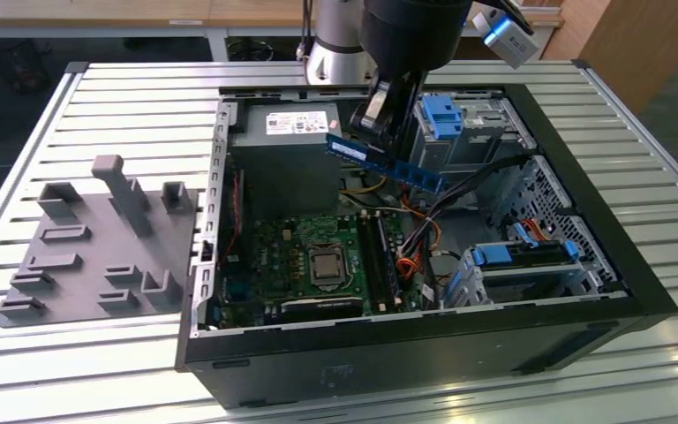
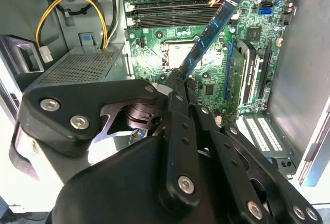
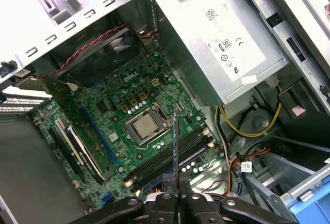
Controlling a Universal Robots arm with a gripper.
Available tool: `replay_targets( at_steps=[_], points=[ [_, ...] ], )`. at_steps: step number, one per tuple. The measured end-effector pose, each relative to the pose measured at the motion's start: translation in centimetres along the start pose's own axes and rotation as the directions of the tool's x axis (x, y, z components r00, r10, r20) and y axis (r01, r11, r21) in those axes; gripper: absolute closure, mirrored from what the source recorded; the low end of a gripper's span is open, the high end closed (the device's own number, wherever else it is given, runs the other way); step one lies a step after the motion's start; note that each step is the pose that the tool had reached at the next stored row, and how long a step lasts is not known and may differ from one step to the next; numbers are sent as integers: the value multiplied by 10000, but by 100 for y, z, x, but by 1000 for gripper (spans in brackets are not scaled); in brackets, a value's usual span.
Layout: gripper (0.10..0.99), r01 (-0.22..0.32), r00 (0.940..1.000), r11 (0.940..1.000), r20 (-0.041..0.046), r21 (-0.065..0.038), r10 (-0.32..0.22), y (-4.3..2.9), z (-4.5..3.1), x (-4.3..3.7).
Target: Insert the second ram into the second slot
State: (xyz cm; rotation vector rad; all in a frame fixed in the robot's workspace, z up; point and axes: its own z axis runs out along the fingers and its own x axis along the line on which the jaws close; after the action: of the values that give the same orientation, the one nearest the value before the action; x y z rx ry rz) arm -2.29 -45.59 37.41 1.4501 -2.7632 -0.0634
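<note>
**Second ram held in the air above the open case**

The second ram (image 1: 384,163) (image 2: 211,33) (image 3: 176,141) is a long, thin, blue stick. In the second wrist view its flat face shows a row of dark chips. In the first wrist view it appears edge-on, as a narrow line. It is clear of the board and hangs tilted over the open case, with its end towards the exterior view's right sitting lower.

The gripper (image 1: 374,124) (image 2: 172,82) (image 3: 178,180) pinches the stick between its two black fingers, one pressed against each flat face.

Beneath it lies the green motherboard (image 1: 315,256) (image 2: 154,53) (image 3: 129,100). Its dark memory slots (image 1: 377,256) (image 2: 170,15) (image 3: 170,157) run in parallel just beside the processor socket (image 1: 321,263) (image 3: 142,126). I cannot tell whether any slot is filled.

In the exterior view the stick hangs in open air between the grey power supply (image 1: 292,155) (image 3: 216,43) and the metal drive cage with its light-blue clips (image 1: 440,119). It is near both and touches neither. A bundle of orange and black cables (image 1: 422,238) runs close along the slots on the exterior view's right, and a yellow cable (image 2: 67,7) loops beside the power supply.

The black computer case (image 1: 433,353) lies on its side with the open side up, on a slatted metal table (image 1: 139,97). A grey fixture tray (image 1: 92,247) sits right beside the case, on the exterior view's left.
</note>
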Motion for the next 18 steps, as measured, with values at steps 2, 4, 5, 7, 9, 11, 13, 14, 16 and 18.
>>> replay_targets(
  at_steps=[2, 4, 5, 7, 9, 11, 13, 14, 16, 18],
  points=[
    [953, -28, 10000, 10000, -10, 8, 28, 0, 0, 0],
    [953, -61, 10000, 10000, -19, 15, 61, 0, 0, 0],
    [953, -79, 10000, 10000, -25, 20, 80, 0, 0, 0],
    [953, -113, 9999, 9999, -41, 32, 114, 0, 0, 0],
    [953, -149, 9999, 9999, -60, 47, 149, 0, 1, 0],
    [953, -188, 9998, 9998, -68, 54, 188, 0, 0, 0],
    [953, -223, 9997, 9997, -75, 60, 223, 0, 0, 0],
    [953, -242, 9997, 9997, -77, 62, 242, 0, 0, 0],
    [953, -293, 9995, 9996, -78, 65, 293, 0, 0, 0],
    [953, -351, 9994, 9994, -80, 69, 351, 0, 0, 0]
  ],
)
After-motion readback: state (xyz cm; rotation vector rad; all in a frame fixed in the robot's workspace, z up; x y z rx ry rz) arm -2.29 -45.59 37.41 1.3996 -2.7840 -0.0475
